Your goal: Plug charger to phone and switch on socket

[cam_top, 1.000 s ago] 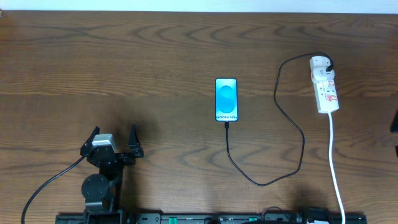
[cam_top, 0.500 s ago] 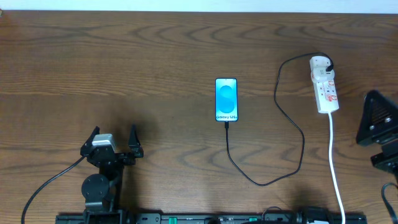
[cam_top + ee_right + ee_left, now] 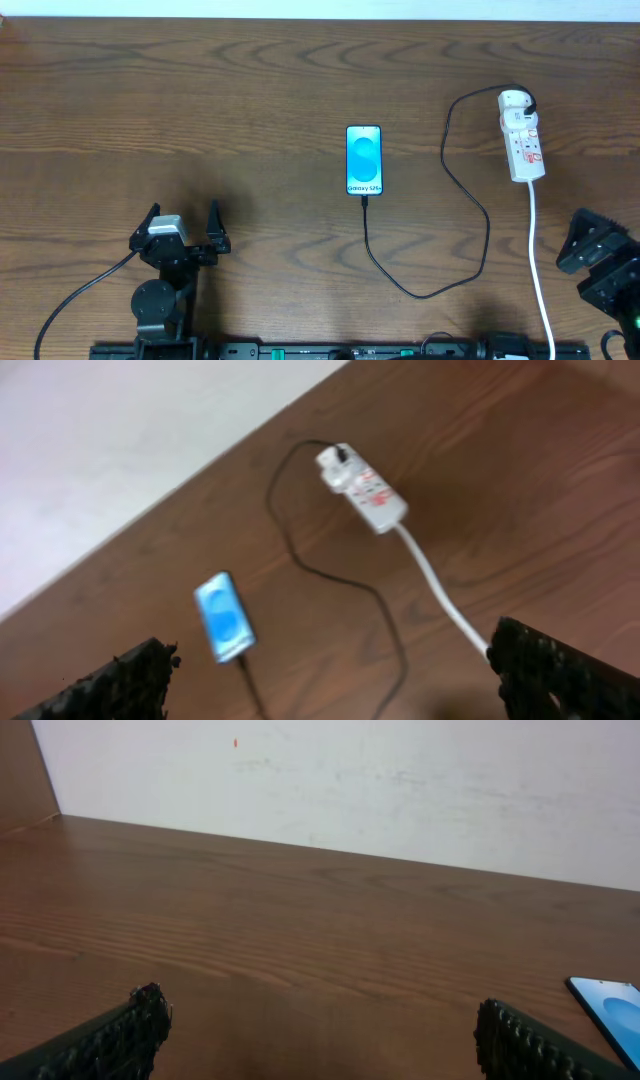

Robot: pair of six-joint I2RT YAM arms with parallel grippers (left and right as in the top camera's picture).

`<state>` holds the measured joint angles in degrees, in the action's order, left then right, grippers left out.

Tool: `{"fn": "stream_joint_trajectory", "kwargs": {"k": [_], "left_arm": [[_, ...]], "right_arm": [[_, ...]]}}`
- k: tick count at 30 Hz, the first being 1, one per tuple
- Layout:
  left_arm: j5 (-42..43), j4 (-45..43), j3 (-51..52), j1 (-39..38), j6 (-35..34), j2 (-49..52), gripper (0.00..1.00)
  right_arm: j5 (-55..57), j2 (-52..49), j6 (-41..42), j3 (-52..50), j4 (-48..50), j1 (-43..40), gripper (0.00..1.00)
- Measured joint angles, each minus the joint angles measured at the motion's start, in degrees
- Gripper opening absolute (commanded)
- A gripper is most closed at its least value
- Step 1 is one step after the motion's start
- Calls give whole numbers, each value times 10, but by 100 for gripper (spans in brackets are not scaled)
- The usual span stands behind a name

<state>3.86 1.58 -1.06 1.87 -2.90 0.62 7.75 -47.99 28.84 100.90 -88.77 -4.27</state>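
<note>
The phone (image 3: 364,160) lies flat mid-table with its blue screen up; it also shows in the right wrist view (image 3: 224,617), and its corner shows in the left wrist view (image 3: 610,1005). The black charger cable (image 3: 430,293) runs from the phone's bottom edge, loops right and goes up to the white socket (image 3: 523,135), where its adapter sits at the far end. The socket also shows in the right wrist view (image 3: 362,490). My left gripper (image 3: 183,212) is open and empty at the front left. My right gripper (image 3: 583,240) is open and empty at the front right, clear of the socket.
The socket's white cord (image 3: 538,260) runs down to the front edge, just left of my right arm. A white wall (image 3: 400,780) stands behind the table's far edge. A black rail (image 3: 320,350) lines the front edge.
My right arm has come into the overhead view from the right edge and moved toward the front edge. The left arm, phone, cable and socket have not moved.
</note>
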Motion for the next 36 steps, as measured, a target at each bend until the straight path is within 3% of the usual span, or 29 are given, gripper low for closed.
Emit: {"fn": "stream_joint_trajectory", "kwargs": {"k": [4, 20, 26, 36], "left_arm": [[0, 0, 0, 0, 0, 0, 100], [-2, 3, -2, 0, 2, 0, 100], [-2, 3, -2, 0, 2, 0, 100], [-2, 3, -2, 0, 2, 0, 100]], "right_arm": [[19, 35, -46, -78, 55, 0, 99], [14, 384, -121, -632, 527, 0, 99], [-57, 418, -135, -782, 704, -27, 99], [-143, 468, -140, -927, 864, -78, 99]]}}
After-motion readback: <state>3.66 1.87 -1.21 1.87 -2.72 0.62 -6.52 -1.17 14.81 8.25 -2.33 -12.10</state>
